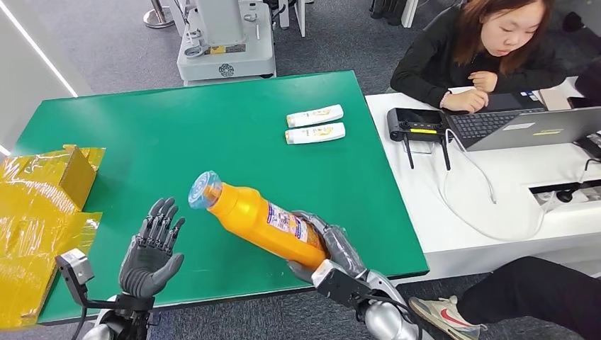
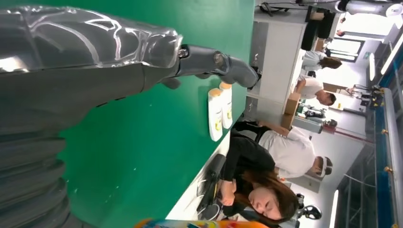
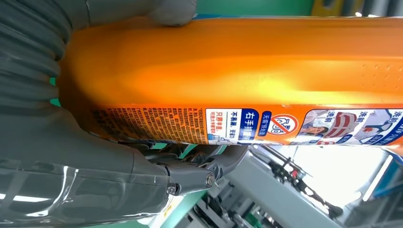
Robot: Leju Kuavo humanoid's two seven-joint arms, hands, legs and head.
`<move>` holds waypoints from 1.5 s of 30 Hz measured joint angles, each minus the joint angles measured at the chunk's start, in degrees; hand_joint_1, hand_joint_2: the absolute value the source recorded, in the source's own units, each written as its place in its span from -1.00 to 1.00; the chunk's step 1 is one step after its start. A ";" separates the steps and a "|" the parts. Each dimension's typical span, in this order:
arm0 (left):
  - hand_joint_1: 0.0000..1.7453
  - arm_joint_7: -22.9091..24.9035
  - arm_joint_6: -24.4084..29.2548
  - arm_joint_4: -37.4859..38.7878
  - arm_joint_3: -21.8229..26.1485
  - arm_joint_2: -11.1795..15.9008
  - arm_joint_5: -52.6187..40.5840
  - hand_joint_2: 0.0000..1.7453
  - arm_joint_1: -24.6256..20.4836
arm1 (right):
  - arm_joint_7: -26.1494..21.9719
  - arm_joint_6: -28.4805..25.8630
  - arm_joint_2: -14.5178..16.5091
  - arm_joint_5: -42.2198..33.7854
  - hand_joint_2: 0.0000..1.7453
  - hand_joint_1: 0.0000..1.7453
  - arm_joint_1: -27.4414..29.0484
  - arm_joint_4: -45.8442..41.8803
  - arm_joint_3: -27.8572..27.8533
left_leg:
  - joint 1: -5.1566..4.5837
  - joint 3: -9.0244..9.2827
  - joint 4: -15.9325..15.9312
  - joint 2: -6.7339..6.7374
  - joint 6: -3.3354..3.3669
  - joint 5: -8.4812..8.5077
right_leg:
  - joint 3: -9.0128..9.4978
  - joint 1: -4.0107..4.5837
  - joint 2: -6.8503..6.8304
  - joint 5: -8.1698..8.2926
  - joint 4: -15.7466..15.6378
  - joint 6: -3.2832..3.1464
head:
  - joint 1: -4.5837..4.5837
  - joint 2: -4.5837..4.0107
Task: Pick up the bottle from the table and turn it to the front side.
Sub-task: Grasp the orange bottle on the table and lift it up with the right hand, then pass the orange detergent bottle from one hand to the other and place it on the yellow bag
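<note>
My right hand (image 1: 327, 244) grips the base end of a large orange bottle (image 1: 262, 222) with a light blue cap, lifted above the green table (image 1: 212, 127) near its front edge. The bottle lies tilted, cap pointing up and left, its printed label (image 1: 287, 222) facing up. In the right wrist view the orange bottle (image 3: 228, 66) lies across my right hand (image 3: 95, 156), fingers wrapped under the label. My left hand (image 1: 151, 251) hovers left of the bottle, palm open, fingers spread, holding nothing. The left wrist view has my left hand (image 2: 85, 71) stretched over the green surface.
Two small white bottles (image 1: 315, 125) lie side by side at the table's far right. A cardboard box covered with shiny yellow tape lies at the left edge. A person sits at a white desk (image 1: 496, 184) on the right with a laptop (image 1: 524, 127). A machine base (image 1: 225, 42) stands behind the table.
</note>
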 joint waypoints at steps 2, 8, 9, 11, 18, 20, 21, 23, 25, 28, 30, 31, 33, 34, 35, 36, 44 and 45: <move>-1.00 0.95 -1.10 1.42 0.00 0.69 0.12 1.00 -0.98 | -0.47 -0.20 0.62 0.00 1.00 1.00 -0.64 -0.23 -0.75 | 0.00 0.00 0.00 0.00 0.00 0.00 | 0.00 0.00 0.00 0.00 0.00 0.00 | 0.00 0.00; -1.00 0.74 -2.45 4.40 -0.12 2.55 -2.05 1.00 -4.06 | -1.50 -0.93 1.58 -0.56 1.00 1.00 -1.87 -0.28 -2.53 | 0.00 0.00 0.01 -0.01 0.00 0.00 | -0.02 0.00 -0.01 0.00 0.00 0.00 | 0.01 0.00; -1.00 0.15 -2.10 4.85 -0.19 2.78 -2.73 1.00 -4.80 | -1.51 -0.74 1.76 -0.93 1.00 1.00 -1.87 -0.26 -2.75 | 0.00 -0.01 0.01 -0.01 0.00 0.00 | -0.02 0.00 -0.01 0.00 0.00 0.00 | 0.00 0.00; -1.00 -0.88 -1.42 6.02 -0.46 3.07 -3.28 1.00 -6.72 | -1.46 0.04 2.32 -1.83 1.00 1.00 -2.12 0.15 -3.05 | 0.00 -0.02 0.01 -0.01 0.00 0.00 | -0.03 0.00 -0.01 0.01 0.00 -0.01 | 0.00 0.00; -1.00 2.34 -2.65 9.88 -2.92 2.35 6.74 1.00 -13.61 | -2.72 1.12 4.84 -4.28 1.00 1.00 -6.88 8.04 -3.16 | 0.00 -0.02 0.02 0.00 -0.01 0.07 | -0.04 0.00 0.01 0.07 0.01 -0.02 | 0.01 0.00; -1.00 3.41 -2.84 10.41 -3.84 1.87 8.57 1.00 -15.32 | -3.09 0.63 5.36 -4.27 1.00 1.00 -8.25 10.27 -3.16 | 0.00 -0.04 0.04 -0.02 0.00 0.09 | -0.05 -0.01 -0.01 0.08 0.01 -0.01 | 0.00 0.00; -1.00 4.13 -2.97 10.65 -4.29 1.61 9.59 1.00 -16.24 | -3.25 0.37 5.62 -4.23 1.00 1.00 -8.81 11.15 -3.16 | 0.00 -0.05 0.05 -0.02 0.01 0.09 | -0.06 -0.01 -0.02 0.09 0.01 0.00 | 0.01 0.00; -1.00 6.18 -3.47 11.31 -5.42 1.02 12.29 1.00 -18.41 | -3.45 -0.13 6.09 -3.89 1.00 1.00 -9.92 12.59 -3.13 | 0.00 -0.08 0.07 -0.03 0.01 0.09 | -0.08 -0.01 -0.02 0.10 0.02 0.02 | 0.01 0.00; -1.00 9.08 -4.57 12.19 -6.88 0.46 16.42 1.00 -20.85 | -3.32 -0.66 6.50 -3.03 1.00 1.00 -10.99 13.67 -3.03 | 0.00 -0.11 0.09 -0.02 0.01 0.09 | -0.10 -0.01 -0.02 0.11 0.02 0.03 | 0.01 0.00; -1.00 12.92 -6.08 13.49 -9.46 -0.23 22.02 1.00 -23.49 | -2.43 -1.20 6.91 -1.48 1.00 1.00 -12.03 14.56 -2.85 | -0.01 -0.11 0.10 -0.01 0.01 0.09 | -0.10 -0.01 0.01 0.11 0.02 0.03 | 0.01 0.00; -1.00 13.70 -6.17 14.07 -10.93 -0.63 22.96 1.00 -24.48 | -1.84 -1.27 6.96 -0.96 1.00 1.00 -12.48 15.11 -2.82 | -0.01 -0.12 0.11 0.00 0.01 0.09 | -0.11 -0.02 0.01 0.11 0.02 0.03 | 0.01 0.00; -1.00 13.78 -6.08 14.28 -11.56 -0.80 22.88 1.00 -24.87 | -1.69 -1.27 6.96 -0.91 1.00 1.00 -12.66 15.39 -2.81 | -0.01 -0.13 0.11 -0.01 0.01 0.09 | -0.11 -0.02 0.01 0.11 0.02 0.03 | 0.01 0.00; -1.00 13.75 -5.65 14.72 -12.72 -1.12 22.44 1.00 -25.58 | -1.53 -1.24 6.95 -0.94 1.00 1.00 -13.05 15.97 -2.81 | -0.01 -0.14 0.12 -0.01 0.02 0.08 | -0.13 -0.02 0.01 0.11 0.01 0.03 | 0.00 0.00; -1.00 13.71 -5.35 14.96 -13.29 -1.31 22.07 1.00 -25.93 | -1.46 -1.22 6.96 -0.92 1.00 1.00 -13.26 16.29 -2.81 | -0.01 -0.15 0.12 -0.01 0.02 0.08 | -0.13 -0.02 0.01 0.11 0.02 0.03 | 0.00 0.00; -1.00 13.60 -5.02 15.23 -13.85 -1.52 21.64 1.00 -26.29 | -1.39 -1.21 6.96 -0.85 1.00 1.00 -13.50 16.64 -2.81 | -0.01 -0.15 0.12 -0.01 0.02 0.08 | -0.14 -0.02 0.01 0.11 0.02 0.04 | 0.01 0.00; -1.00 13.31 -4.65 15.53 -14.43 -1.75 20.97 1.00 -26.67 | -1.32 -1.21 6.97 -0.73 1.00 1.00 -13.79 17.06 -2.81 | -0.01 -0.15 0.12 -0.01 0.02 0.08 | -0.14 -0.02 0.01 0.11 0.02 0.04 | 0.01 0.00; -1.00 5.43 1.83 18.44 -18.67 -3.57 8.52 1.00 -29.91 | -0.59 -0.95 7.10 -0.07 1.00 1.00 -16.34 20.34 -2.85 | 0.00 -0.16 0.15 0.00 0.02 0.09 | -0.15 -0.02 0.01 0.14 0.02 0.07 | 0.00 0.00; -1.00 4.68 2.76 18.80 -19.00 -3.92 7.15 1.00 -30.32 | -0.48 -0.93 7.18 -0.04 1.00 1.00 -16.65 20.65 -2.86 | 0.00 -0.17 0.15 0.00 0.02 0.09 | -0.15 -0.02 0.02 0.14 0.02 0.07 | 0.01 0.00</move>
